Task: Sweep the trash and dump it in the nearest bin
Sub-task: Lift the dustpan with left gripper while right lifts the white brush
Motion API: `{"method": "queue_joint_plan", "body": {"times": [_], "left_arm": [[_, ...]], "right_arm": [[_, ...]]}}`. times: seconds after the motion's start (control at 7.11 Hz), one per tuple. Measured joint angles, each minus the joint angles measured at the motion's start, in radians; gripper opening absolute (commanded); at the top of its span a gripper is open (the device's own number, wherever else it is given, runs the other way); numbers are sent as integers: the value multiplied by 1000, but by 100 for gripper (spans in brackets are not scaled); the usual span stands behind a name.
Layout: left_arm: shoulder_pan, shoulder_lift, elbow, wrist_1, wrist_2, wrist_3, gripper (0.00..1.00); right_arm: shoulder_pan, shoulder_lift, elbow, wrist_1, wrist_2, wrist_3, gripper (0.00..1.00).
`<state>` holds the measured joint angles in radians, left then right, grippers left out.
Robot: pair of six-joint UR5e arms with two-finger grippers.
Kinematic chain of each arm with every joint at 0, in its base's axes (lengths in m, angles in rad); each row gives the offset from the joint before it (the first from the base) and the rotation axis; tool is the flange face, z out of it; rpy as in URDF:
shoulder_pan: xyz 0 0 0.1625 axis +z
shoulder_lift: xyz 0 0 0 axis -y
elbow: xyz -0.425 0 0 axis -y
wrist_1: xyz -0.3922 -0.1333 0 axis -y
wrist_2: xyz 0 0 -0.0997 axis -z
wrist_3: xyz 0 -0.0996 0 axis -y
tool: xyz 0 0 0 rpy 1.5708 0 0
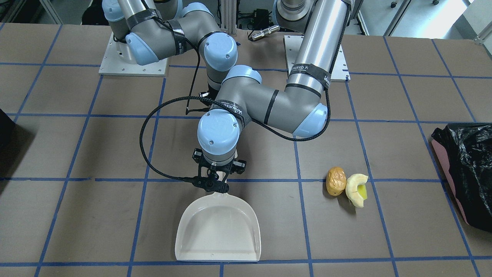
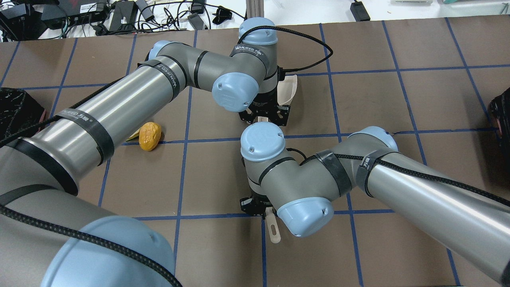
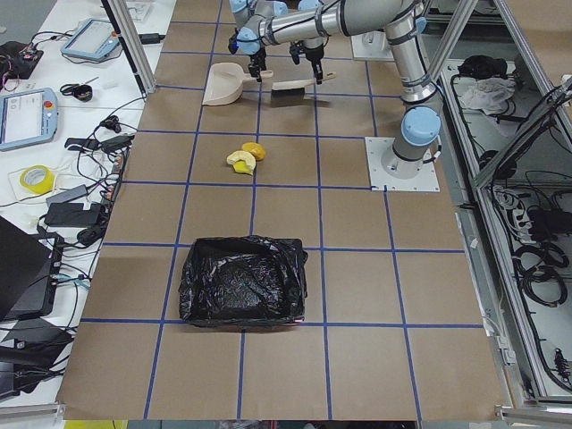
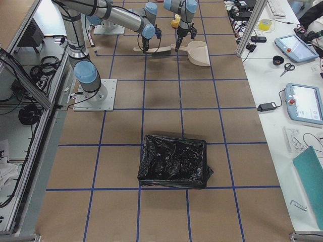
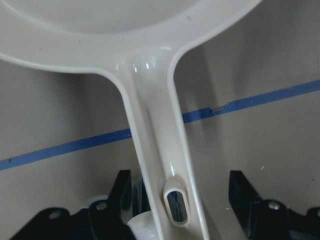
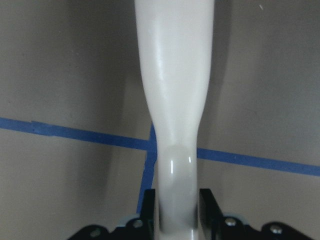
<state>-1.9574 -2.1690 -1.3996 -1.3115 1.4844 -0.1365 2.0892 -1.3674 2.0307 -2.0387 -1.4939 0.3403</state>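
Dustpan (image 1: 217, 231) sits empty on the table (image 1: 77, 215), trash (image 1: 346, 186) unswept near it, apart from the bin (image 1: 467, 165), left gripper (image 5: 180, 180) over its handle with jaws released, right gripper (image 6: 178, 200) behind with jaws still closing on brush handle (image 6: 175, 100): sweeping and dumping remain.

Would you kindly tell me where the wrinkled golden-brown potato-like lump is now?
In the front-facing view the lump lies right of centre, beside the pale yellow curved wedge, between the cream plastic dustpan and the pink-sided, black-bagged bin.
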Motion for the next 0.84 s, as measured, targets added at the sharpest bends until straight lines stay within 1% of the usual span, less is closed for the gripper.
{"method": "queue_joint_plan", "body": {"times": [0.14,0.28,0.84], "left_arm": [[0,0,0,0,-1,0,13],[0,-1,0,0,-3,-2,0],[0,2,7,-3,-28,-21,0]], "right_arm": [[0,0,-1,0,0,2,0],[0,0,-4,1,-1,2,0],[-3,-6,-36,34,-13,1,0]]}}
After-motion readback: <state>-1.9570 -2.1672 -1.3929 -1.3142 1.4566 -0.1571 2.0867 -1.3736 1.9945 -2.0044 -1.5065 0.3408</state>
